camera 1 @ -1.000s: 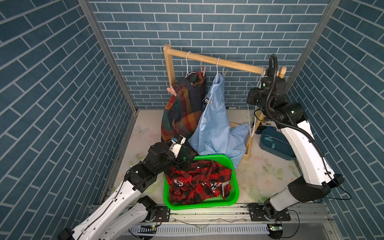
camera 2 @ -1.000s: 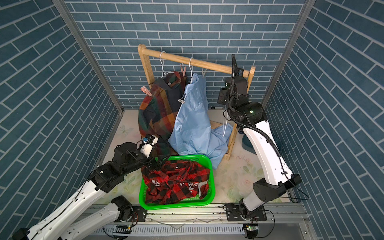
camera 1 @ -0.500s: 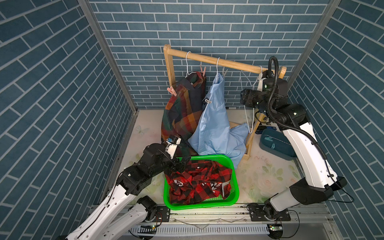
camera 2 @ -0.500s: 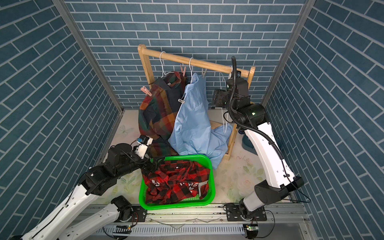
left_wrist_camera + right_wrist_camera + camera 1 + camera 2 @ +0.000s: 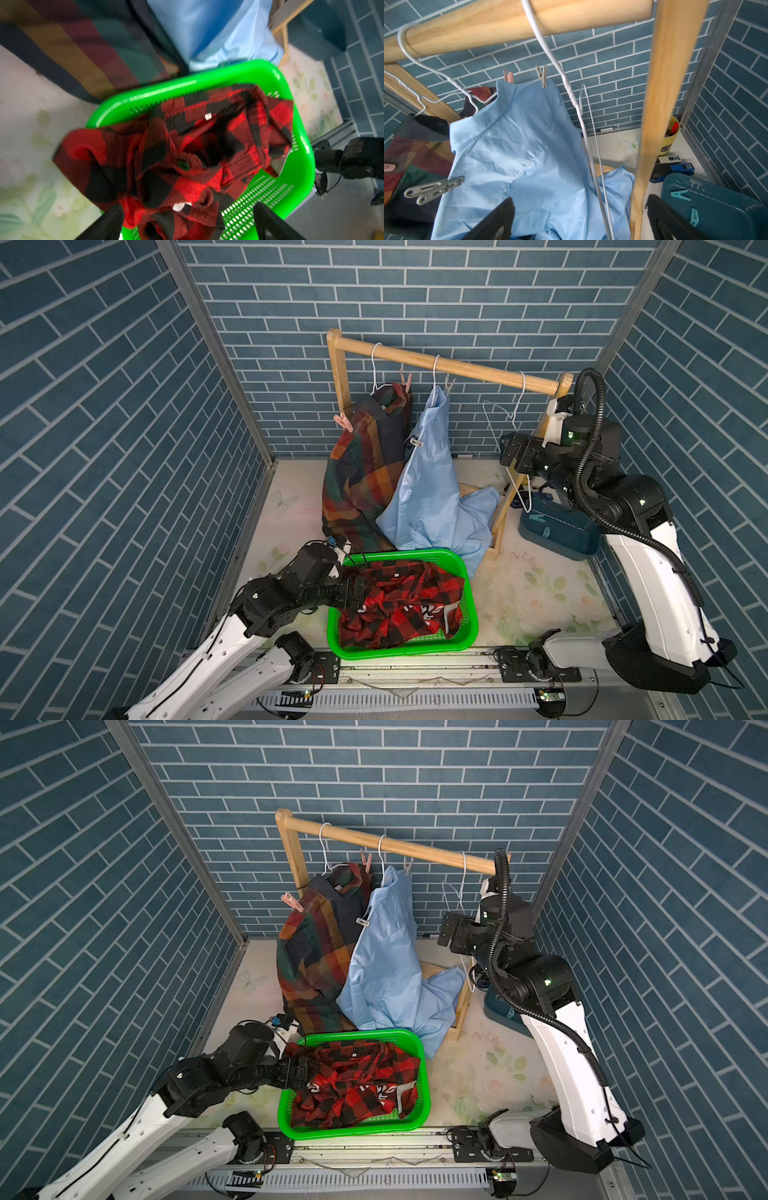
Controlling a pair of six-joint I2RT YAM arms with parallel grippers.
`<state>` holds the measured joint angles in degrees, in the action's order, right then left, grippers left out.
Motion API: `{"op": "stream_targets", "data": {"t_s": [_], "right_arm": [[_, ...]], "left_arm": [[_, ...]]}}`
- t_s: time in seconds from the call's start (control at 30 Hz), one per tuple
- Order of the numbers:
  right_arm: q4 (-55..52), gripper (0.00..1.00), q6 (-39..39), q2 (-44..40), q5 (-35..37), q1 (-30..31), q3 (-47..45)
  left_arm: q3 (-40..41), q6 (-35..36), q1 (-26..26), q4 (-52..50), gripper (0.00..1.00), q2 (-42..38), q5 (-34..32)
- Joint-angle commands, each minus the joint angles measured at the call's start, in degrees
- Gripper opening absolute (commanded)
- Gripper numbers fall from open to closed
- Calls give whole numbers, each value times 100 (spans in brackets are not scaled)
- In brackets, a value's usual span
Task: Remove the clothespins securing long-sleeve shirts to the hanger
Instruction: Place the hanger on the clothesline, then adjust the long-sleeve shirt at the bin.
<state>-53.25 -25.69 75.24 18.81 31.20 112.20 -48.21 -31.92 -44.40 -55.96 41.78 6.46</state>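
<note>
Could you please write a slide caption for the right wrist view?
The open right tool faces a light blue shirt held by grey clothespins, beside a bare white hanger.

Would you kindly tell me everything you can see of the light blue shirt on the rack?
The light blue shirt is plain, smooth, slightly shiny, collared. It hangs on a white wire hanger from the wooden rail, touching the plaid shirt. An upright grey clothespin pins its top; a sideways grey clothespin grips its edge. Its lower part crumples behind the green basket.
</note>
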Motion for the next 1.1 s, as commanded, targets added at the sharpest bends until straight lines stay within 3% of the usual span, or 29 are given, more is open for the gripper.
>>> {"op": "stream_targets", "data": {"t_s": [0.0,0.17,0.53,0.77,0.9,1.07], "right_arm": [[-365,99,-105,-177,26,47,-102],[-668,99,101,-539,110,68,-151],[-1039,99,419,-934,356,70,-198],[-753,99,503,-981,275,68,-392],[-652,99,468,-900,63,68,-442],[-523,99,469,-767,-299,70,-400]], "left_arm": [[125,-797,-717,207,100,542,-491],[324,-1053,-1391,1178,100,1646,-634],[475,-1164,-1769,2883,100,3731,-265],[-414,-967,-2111,3206,100,5086,-92],[-678,-744,-2117,2648,100,4982,-414],[-1188,-146,-2078,1134,100,3997,-1093]]}}
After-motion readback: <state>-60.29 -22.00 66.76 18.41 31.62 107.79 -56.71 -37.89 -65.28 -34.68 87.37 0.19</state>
